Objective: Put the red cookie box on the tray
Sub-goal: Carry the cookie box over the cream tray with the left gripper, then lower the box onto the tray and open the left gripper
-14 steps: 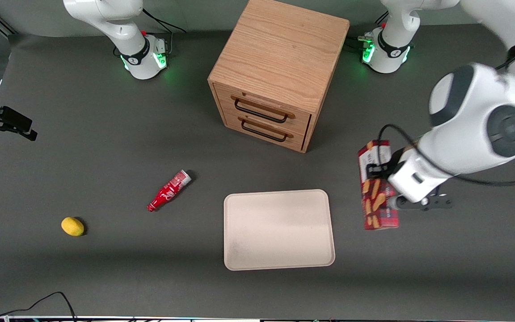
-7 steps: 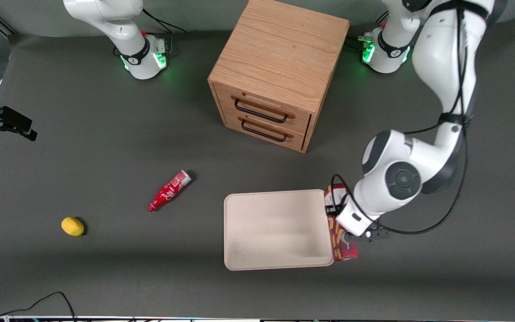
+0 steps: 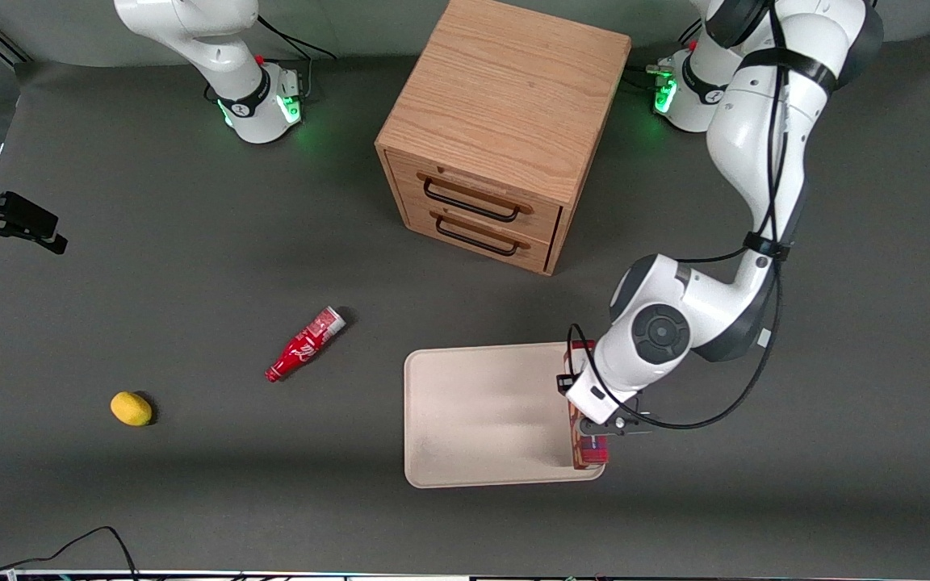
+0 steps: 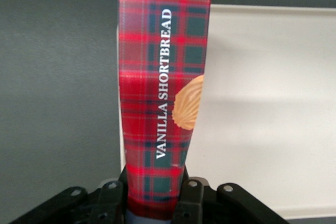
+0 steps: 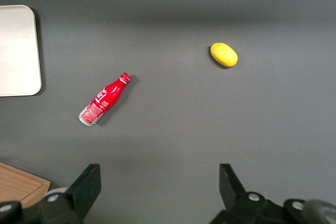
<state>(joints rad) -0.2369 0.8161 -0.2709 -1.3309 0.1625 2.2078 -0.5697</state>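
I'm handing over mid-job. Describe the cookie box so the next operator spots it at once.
Find the wooden drawer cabinet, then the cream tray in front of it, nearer the front camera. At the tray's edge toward the working arm's end, the gripper is shut on the cookie box. It is slim, red plaid, printed VANILLA SHORTBREAD, unlike the small red bottle.

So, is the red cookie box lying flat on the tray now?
No, the pincer holds the red cookie box on its narrow edge at the tray's rim.

A wooden drawer cabinet (image 3: 505, 129), red bottle (image 3: 304, 344), and lemon (image 3: 131, 408) sit apart.
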